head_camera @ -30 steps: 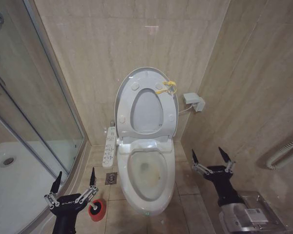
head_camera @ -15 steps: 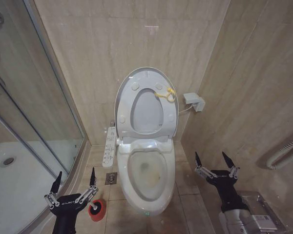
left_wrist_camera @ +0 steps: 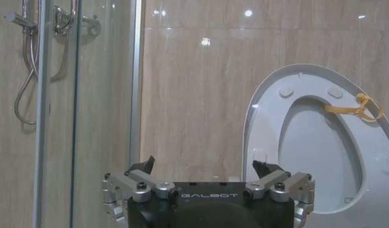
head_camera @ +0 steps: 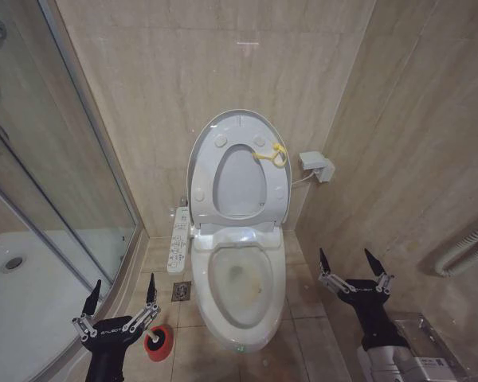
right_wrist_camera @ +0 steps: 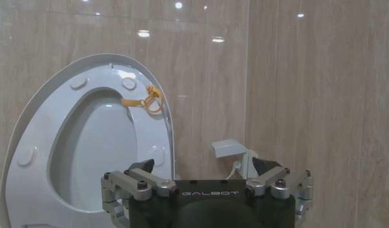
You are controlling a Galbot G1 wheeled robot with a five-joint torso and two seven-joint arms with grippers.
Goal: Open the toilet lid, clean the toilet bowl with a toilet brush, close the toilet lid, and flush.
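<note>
Two grippers, fingers spread, holding nothing: left gripper (head_camera: 119, 302) low above the red holder (head_camera: 158, 342), right gripper (head_camera: 354, 270) beside the toilet bowl (head_camera: 240, 298). Toilet lid (head_camera: 239, 127) upright against wall. Toilet brush (head_camera: 153, 343) in holder; likely light, stiff; I'd take its handle.

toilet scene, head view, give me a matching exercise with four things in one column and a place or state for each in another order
Things:
1. toilet lid
2. toilet bowl
3. left claw
4. right claw

Places or states:
A. open and empty, low beside the glass shower door, just above the red brush holder
B. raised upright against the wall, the seat up with it, a yellow loop at the rim
C. open and empty, low by the tiled side wall
D. uncovered, brownish stains inside

Pairs: 1-B, 2-D, 3-A, 4-C
</note>
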